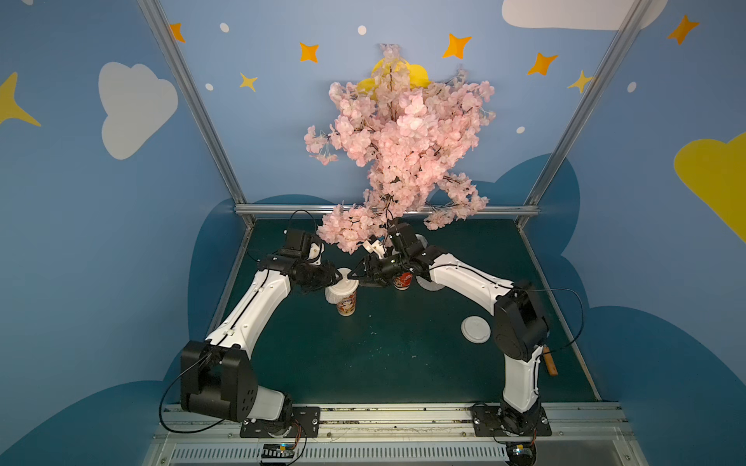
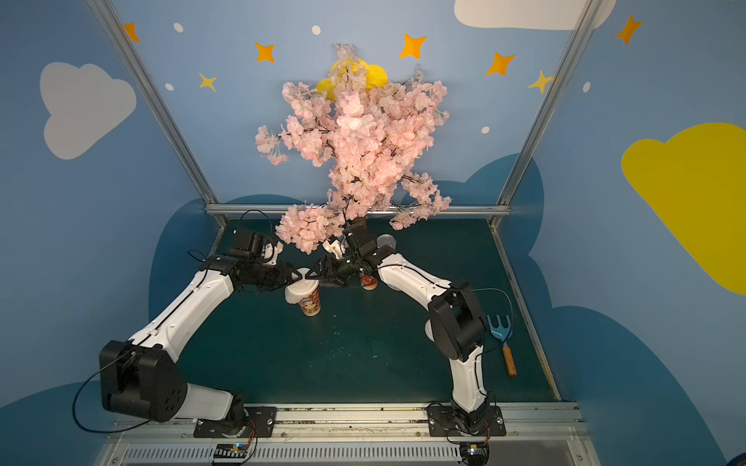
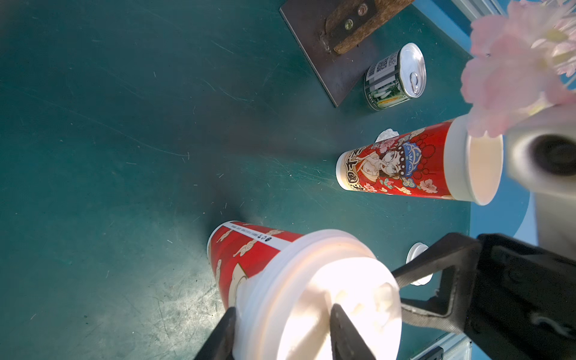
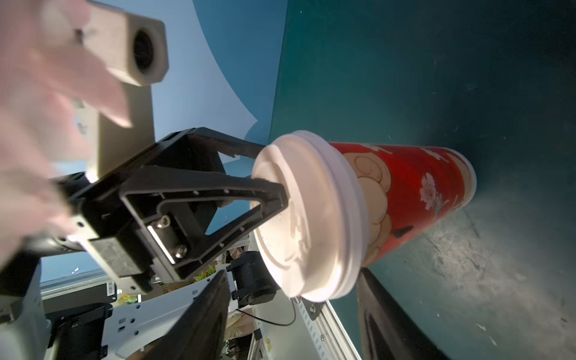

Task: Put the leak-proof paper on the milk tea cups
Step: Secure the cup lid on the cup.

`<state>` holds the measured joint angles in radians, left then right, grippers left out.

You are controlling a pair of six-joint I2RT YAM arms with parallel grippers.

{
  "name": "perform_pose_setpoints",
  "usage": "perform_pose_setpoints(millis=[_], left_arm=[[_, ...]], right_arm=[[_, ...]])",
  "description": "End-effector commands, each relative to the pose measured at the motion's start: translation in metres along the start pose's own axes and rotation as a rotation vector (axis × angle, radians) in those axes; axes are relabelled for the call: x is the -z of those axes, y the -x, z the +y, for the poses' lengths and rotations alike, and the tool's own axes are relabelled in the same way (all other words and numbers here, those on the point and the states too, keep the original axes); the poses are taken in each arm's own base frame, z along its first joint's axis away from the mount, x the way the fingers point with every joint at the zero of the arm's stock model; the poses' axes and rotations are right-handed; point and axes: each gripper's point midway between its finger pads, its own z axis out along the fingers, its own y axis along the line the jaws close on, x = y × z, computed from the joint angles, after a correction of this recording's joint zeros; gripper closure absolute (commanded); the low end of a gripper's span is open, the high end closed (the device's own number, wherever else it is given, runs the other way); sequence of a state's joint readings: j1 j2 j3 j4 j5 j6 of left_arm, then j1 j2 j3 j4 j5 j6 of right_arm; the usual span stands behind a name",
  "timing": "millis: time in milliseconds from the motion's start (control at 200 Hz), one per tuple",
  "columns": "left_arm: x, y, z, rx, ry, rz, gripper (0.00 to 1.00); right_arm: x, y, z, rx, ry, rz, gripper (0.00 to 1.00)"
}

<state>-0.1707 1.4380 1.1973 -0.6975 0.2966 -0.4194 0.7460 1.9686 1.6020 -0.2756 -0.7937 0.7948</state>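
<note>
Green tabletop (image 1: 363,363), blossom tree (image 1: 403,141) crowding capped cup (image 1: 346,300), open cup (image 3: 420,162), can (image 3: 396,78).

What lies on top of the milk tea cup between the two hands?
A white lid caps the cup, white paper sticking out beneath it. The cup's inside is hidden.

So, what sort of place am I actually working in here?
Most likely a staged robot demo booth, not a real drinks counter: blue walls painted with cartoon clouds and stars, an artificial pink blossom tree at the back, and a green tabletop boxed in by an aluminium frame.
</note>
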Motion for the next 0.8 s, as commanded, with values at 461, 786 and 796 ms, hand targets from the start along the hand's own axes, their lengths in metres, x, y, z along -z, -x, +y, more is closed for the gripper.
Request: perform_pose_setpoints(millis=[461,786,796], left_arm=[[0.004,-0.030,0.017,0.027,0.094,0.111,0.52],[0.034,-0.015,-0.004,0.044,-0.003,0.029,0.49],[0.035,-0.014,-0.005,0.043,-0.009,0.023,0.49]], right_arm=[[-0.015,-0.009,-0.045,-0.058,-0.111,0.017,0.48],[-0.015,-0.009,-0.055,-0.082,-0.135,0.011,0.54],[-0.015,-0.009,-0.055,-0.082,-0.135,0.011,0.54]])
